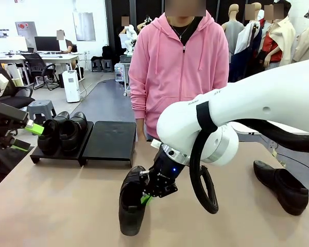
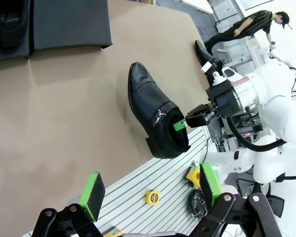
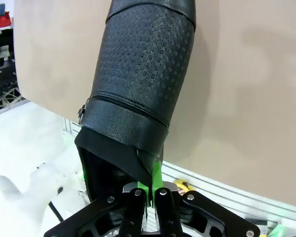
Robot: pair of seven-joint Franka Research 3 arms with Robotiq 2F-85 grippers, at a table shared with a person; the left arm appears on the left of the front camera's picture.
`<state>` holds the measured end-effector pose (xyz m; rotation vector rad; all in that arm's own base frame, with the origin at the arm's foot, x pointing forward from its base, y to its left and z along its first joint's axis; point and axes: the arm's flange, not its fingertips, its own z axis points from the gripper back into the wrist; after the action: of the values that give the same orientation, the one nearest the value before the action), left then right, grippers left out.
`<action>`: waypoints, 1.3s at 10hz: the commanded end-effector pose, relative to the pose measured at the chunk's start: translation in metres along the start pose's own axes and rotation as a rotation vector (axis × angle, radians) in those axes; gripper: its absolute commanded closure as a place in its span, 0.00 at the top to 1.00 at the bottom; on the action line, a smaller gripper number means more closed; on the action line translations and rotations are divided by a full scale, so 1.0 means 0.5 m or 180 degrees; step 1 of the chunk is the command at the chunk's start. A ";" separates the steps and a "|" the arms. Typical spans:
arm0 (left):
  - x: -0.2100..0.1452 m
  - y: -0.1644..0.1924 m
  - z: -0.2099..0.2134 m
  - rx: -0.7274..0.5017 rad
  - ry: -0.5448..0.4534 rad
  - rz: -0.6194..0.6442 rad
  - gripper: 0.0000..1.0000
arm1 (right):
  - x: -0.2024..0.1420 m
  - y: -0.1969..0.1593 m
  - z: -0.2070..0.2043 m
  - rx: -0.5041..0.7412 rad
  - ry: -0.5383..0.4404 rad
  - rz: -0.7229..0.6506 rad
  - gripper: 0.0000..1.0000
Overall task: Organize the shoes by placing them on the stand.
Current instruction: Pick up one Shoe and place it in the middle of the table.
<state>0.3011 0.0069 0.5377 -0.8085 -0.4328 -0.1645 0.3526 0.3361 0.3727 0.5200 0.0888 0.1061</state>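
Note:
My right gripper [image 1: 147, 198] is shut on the heel rim of a black shoe [image 1: 131, 206] near the table's front middle. The shoe hangs tilted, toe down toward the tabletop. The right wrist view shows the green pads [image 3: 155, 178] pinching the shoe's collar [image 3: 143, 74]. In the left wrist view that shoe [image 2: 155, 116] and the right gripper [image 2: 185, 123] lie ahead. The black stand [image 1: 110, 141] is at the far left; two shoes [image 1: 64, 133] sit on its left half. Another shoe [image 1: 280, 186] lies at the right. My left gripper [image 1: 27, 138] hovers open at the left edge, holding nothing.
A person in a pink hoodie [image 1: 180, 67] stands at the far side behind the stand. The right arm's big white elbow [image 1: 257, 103] and black cable loop [image 1: 201, 175] cross the right half of the table. A yellow tape measure [image 2: 153, 197] lies off the table's edge.

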 end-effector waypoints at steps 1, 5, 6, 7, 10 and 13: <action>-0.001 -0.001 0.002 -0.0030 -0.0001 0.0026 1.00 | 0.013 -0.017 -0.022 -0.0001 -0.0120 0.0099 0.00; -0.001 -0.001 0.002 -0.0030 -0.0001 0.0026 1.00 | 0.017 -0.029 -0.037 -0.0052 -0.0043 -0.0010 0.00; -0.001 -0.001 0.002 -0.0030 -0.0001 0.0026 1.00 | 0.017 -0.029 -0.037 -0.0052 -0.0043 -0.0010 0.00; -0.001 -0.001 0.002 -0.0030 -0.0001 0.0026 1.00 | 0.017 -0.029 -0.037 -0.0052 -0.0043 -0.0010 0.00; -0.001 -0.001 0.002 -0.0030 -0.0001 0.0026 1.00 | 0.015 -0.037 -0.048 -0.0127 -0.0034 0.0035 0.58; -0.001 -0.001 0.002 -0.0030 -0.0001 0.0026 1.00 | 0.003 -0.042 0.001 -0.0106 -0.0163 -0.0021 1.00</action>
<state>0.3011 0.0069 0.5377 -0.8085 -0.4327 -0.1645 0.3609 0.3306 0.3491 0.4943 0.0618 0.1043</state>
